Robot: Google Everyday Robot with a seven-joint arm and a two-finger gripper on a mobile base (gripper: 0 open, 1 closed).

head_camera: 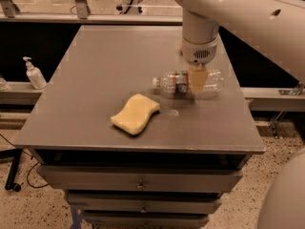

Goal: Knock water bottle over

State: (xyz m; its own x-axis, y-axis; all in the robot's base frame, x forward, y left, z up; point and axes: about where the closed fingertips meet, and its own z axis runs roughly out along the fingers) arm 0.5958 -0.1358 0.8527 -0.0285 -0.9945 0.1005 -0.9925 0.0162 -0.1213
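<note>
In the single camera view, we see the water bottle lying on its side on the grey table, right of the frame's centre. Its white cap points to the left and its base to the right. The coloured label band is blurred, so we cannot read it.

The gripper hangs straight down from the white arm, which enters from the upper right and is cut off by the top and right edges. Its tan tip stands in front of the bottle's middle and hides part of the clear body. It is released, but we cannot tell whether it touches the bottle or only overlaps it from this angle.

A yellow sponge lies flat near the table's front edge, lower left of the bottle and apart from it. A faint pale spot on the tabletop lies between the sponge and the gripper; we cannot make out what it is.

Below the tabletop are drawers with small knobs, the lowest cut off by the bottom edge. At the left, off the table, a small white pump-dispenser bottle stands on a lower ledge. A pale rounded shape fills the lower right corner, too cropped for us to identify.
</note>
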